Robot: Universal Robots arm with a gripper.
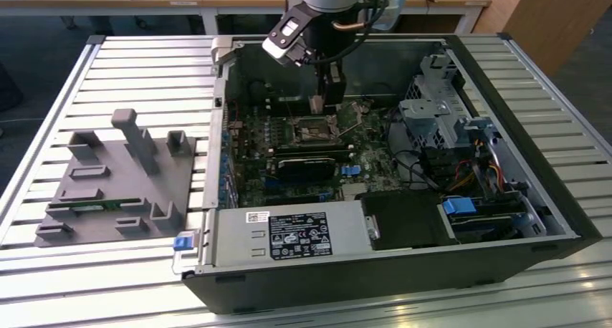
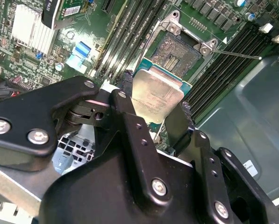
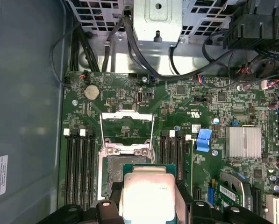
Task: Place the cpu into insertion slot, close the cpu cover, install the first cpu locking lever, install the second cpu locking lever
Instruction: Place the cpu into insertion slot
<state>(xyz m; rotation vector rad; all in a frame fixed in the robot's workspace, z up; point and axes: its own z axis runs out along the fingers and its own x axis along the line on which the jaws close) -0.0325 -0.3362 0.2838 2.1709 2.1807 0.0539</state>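
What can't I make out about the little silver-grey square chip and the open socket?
Small flat silver-grey square cpu: one edge is cut off by the first wrist view's border; the black gripper hides its gripped end in the second wrist view.
Open metal-framed socket: both wrist views, partly hidden behind the cpu.
Gap between cpu and socket: exterior view, too small to judge.

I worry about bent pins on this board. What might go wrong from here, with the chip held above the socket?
The cpu, clamped in the gripper, hangs over only part of the open socket; lowered off-centre or skewed, it might bend contacts. The cpu cover stands open next to the socket, so the gripper could catch it. The thin locking lever juts out beside the socket and may snag.
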